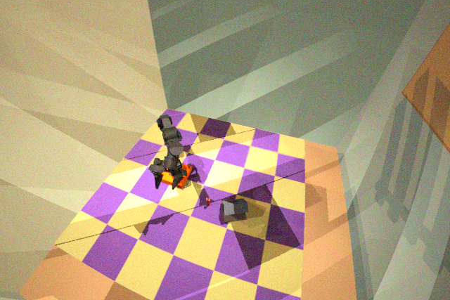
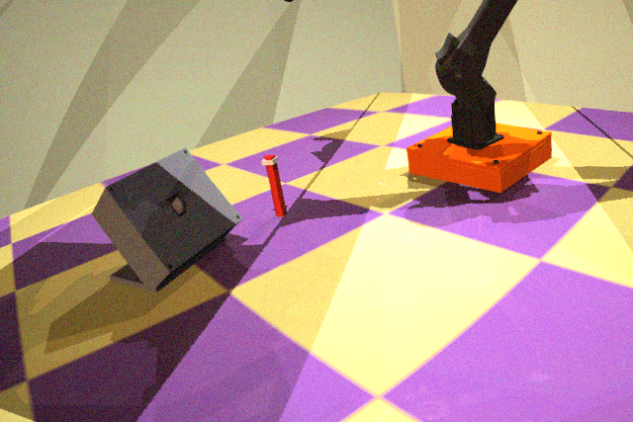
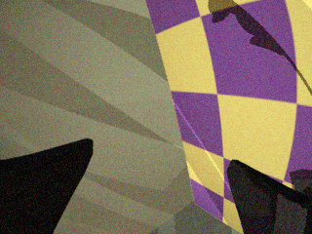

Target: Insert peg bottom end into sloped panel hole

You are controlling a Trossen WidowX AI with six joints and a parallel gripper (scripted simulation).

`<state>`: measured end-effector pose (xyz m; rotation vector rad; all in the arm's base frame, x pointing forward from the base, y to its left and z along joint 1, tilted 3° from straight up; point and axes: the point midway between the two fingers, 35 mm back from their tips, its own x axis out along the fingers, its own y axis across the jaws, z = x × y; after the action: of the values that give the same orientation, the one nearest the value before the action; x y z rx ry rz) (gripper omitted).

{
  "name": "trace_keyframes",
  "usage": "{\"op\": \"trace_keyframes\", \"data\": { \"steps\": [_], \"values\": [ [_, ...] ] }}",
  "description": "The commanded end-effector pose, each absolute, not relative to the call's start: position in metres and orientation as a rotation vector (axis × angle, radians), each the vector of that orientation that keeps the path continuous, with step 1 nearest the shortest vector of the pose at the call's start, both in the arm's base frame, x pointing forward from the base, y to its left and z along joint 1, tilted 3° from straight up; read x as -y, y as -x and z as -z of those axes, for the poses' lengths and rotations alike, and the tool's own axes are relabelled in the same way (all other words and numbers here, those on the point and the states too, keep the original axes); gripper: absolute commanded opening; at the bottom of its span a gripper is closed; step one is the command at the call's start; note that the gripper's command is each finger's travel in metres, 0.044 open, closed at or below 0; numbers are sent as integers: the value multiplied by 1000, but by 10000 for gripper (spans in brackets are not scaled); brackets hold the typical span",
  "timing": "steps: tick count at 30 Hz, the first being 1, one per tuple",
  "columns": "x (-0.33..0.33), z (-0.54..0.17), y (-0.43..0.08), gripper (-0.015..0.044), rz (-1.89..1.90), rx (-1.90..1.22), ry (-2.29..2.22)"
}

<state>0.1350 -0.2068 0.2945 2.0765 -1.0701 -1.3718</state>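
Observation:
A thin red peg (image 1: 208, 201) (image 2: 276, 191) with a white band near its top stands upright on the checkered table, between the arm's base and the panel. The grey sloped panel (image 1: 229, 210) (image 2: 147, 223) has one small, angular hole (image 2: 176, 204) near the middle of its face, with nothing in it. My gripper (image 1: 165, 187) (image 3: 163, 158) is wide open and empty, held high above the table and well away from the peg. Only part of it shows at the top edge of the exterior view. Neither peg nor panel shows in the wrist view.
The arm's orange base (image 1: 188, 172) (image 2: 455, 167) stands on the purple and yellow checkered table (image 1: 200, 232) (image 2: 429, 279). Pale walls rise beyond the table's edges. Dark shadows fall around the panel.

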Motion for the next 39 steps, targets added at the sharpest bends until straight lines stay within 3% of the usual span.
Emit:
{"op": "trace_keyframes", "data": {
  "steps": [1,19,39],
  "values": [
    [207,-286,-147,440,1418,925,-2038],
    [191,-244,-202,440,1495,192,-1766],
    [159,-193,-248,440,1338,-522,-1400]
  ]
}}
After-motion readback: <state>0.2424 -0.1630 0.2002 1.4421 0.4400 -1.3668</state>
